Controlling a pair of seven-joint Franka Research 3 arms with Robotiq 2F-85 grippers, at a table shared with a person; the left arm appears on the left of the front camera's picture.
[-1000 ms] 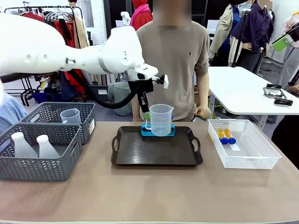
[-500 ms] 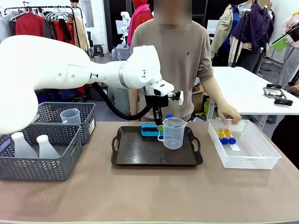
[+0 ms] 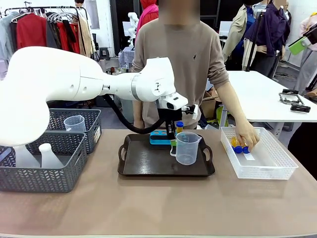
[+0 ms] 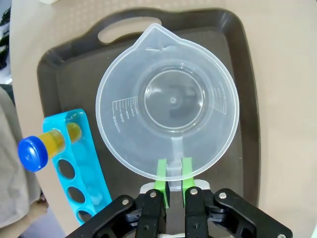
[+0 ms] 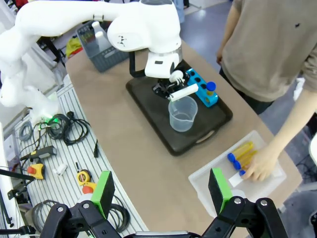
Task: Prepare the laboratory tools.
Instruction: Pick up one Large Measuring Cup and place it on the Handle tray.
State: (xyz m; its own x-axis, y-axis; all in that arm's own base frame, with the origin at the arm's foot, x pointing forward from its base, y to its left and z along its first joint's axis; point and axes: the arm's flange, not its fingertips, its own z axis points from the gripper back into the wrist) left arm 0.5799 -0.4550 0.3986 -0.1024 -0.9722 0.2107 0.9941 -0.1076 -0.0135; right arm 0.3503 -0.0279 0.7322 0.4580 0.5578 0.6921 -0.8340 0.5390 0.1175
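My left gripper (image 3: 173, 143) is shut on the handle of the clear measuring jug (image 3: 188, 148), which stands upright low over the right half of the dark tray (image 3: 143, 161). I cannot tell whether it touches the tray. From the left wrist the jug (image 4: 168, 101) is seen from above, its handle clamped between the green fingers (image 4: 161, 174). One orange tube with a blue cap (image 3: 179, 126) stands in a blue rack (image 3: 159, 137) at the tray's far edge. More tubes (image 3: 237, 147) lie in the white mesh basket (image 3: 267, 163), where a person's hand (image 3: 246, 139) rests. My right gripper (image 5: 161, 191) hangs open high above the table.
Two grey baskets stand at the left. The near one (image 3: 44, 176) holds two whitish flasks (image 3: 47, 153); the far one (image 3: 91, 126) holds a second clear jug (image 3: 74, 123). The person stands at the far side behind the tray. The near part of the table is bare.
My left arm has carried the jug right and down, from above the blue rack to the tray's right half. The person's hand has moved into the white basket.
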